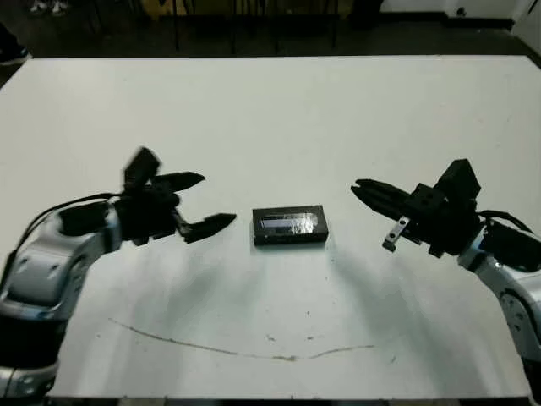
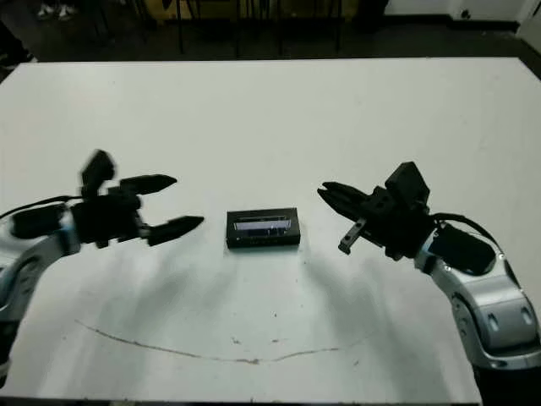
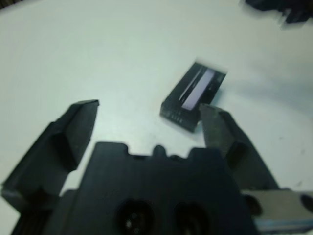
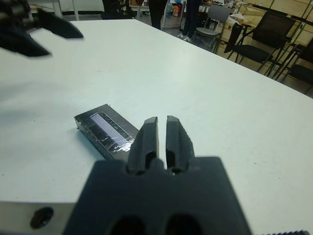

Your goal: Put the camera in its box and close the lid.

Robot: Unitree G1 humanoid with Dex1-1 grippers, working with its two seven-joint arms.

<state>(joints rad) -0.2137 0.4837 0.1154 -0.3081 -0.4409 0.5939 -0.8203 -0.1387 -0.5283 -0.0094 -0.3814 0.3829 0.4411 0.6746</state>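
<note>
1. One closed box (image 1: 289, 226) lies flat on the white table (image 1: 279, 118), the lid (image 4: 108, 128) seated on it with its greyish shiny patch facing up; camera not visible.
2. Left gripper (image 1: 201, 203): just left of the box, off the table surface, fingers spread wide apart, nothing between them.
3. Right gripper (image 1: 362, 188): right of the box, clear of it, fingers (image 4: 146, 139) pressed nearly together, holding nothing.

No words, numbers, brands or signs can be read anywhere in these views. The lid (image 1: 290, 225) on the bench (image 1: 270, 110) carries a greyish shiny patch with faint marks along one edge, too small and blurred to make out.
</note>
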